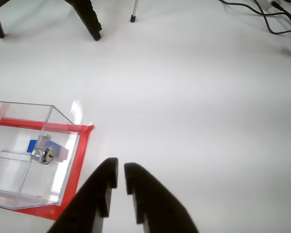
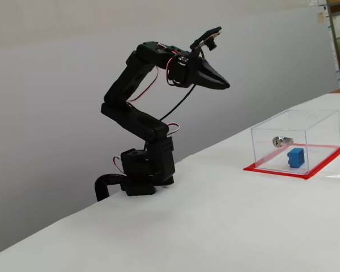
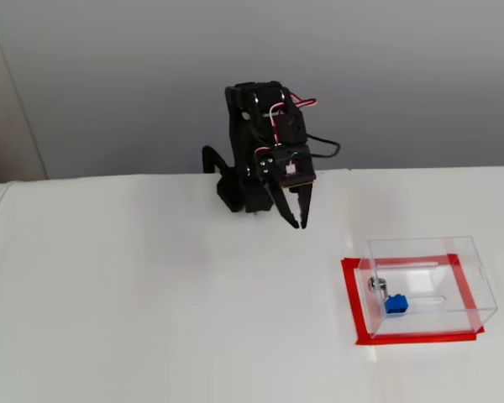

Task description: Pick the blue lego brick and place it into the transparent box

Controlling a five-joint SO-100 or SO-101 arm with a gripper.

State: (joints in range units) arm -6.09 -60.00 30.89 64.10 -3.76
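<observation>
Desk (image 3: 134, 319), white and wide, carries everything, and the transparent box (image 3: 428, 285) serves as the landmark: it stands on a red base on the desk, a small silver lock (image 2: 279, 141) set in one wall. Arm (image 2: 141, 119), black and folded back on itself, is clamped at the desk's far edge, well apart from the box and to its left in both fixed views. Its pincer (image 3: 296, 220) hangs in the air above bare desk, tips nearly together with only a thin gap between them and nothing held; in the wrist view (image 1: 120, 170) the two dark fingers point past the box's right side, the box lying low and to the left of them. Blue lego brick (image 3: 395, 304) sits inside the box, on its floor close beside the lock wall, seen through the clear plastic in the wrist view (image 1: 33, 144) just behind the lock. Being cube-like, it shows no long axis worth aligning to. Judging by that, the placing looks done, and nothing more seems to call for a reach. Round about, tripod legs (image 1: 89, 19) and cables (image 1: 262, 14) lie at the far side of the desk, away from the box and clear of any path.
</observation>
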